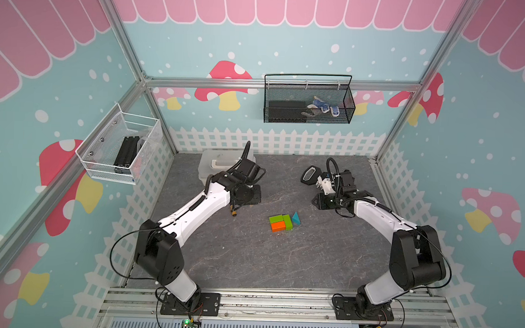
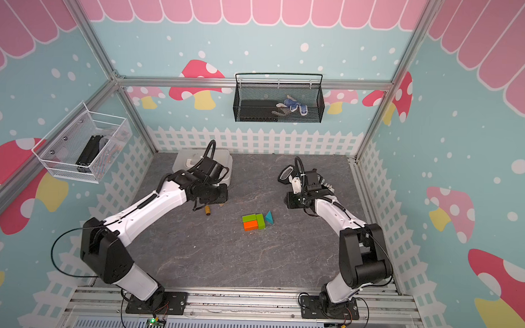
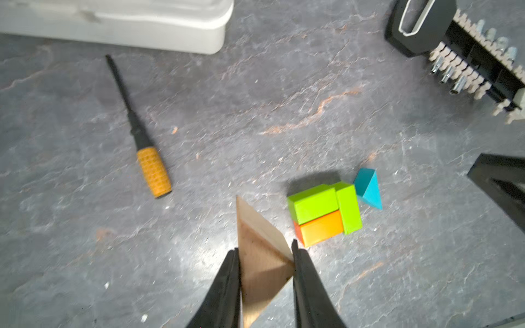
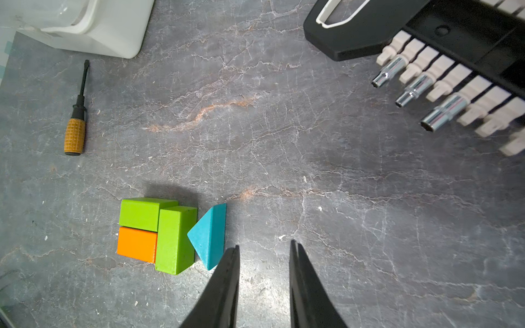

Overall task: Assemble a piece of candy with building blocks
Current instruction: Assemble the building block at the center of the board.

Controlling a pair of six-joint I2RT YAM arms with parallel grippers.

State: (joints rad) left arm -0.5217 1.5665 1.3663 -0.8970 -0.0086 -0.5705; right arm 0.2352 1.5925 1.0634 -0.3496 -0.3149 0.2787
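Grey table [image 1: 252, 260]: left end effector [image 3: 264, 246] clamps the tan triangle [image 3: 261, 272], right end effector [image 4: 264, 244] parted and empty. Mid-table, the green-and-orange body [image 1: 280, 223] touches the teal triangle [image 1: 296, 218] on the side facing the table's right edge. The tan triangle's point should probably meet the opposite end squarely.

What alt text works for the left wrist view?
The left gripper clamps a tan triangular prism over a grey stone-look table, next to a block cluster: two green cuboids and an orange cuboid pressed together, with a teal triangular prism on the cluster's other side. A yellow-handled screwdriver, a white plastic box and a black bit holder lie farther off.
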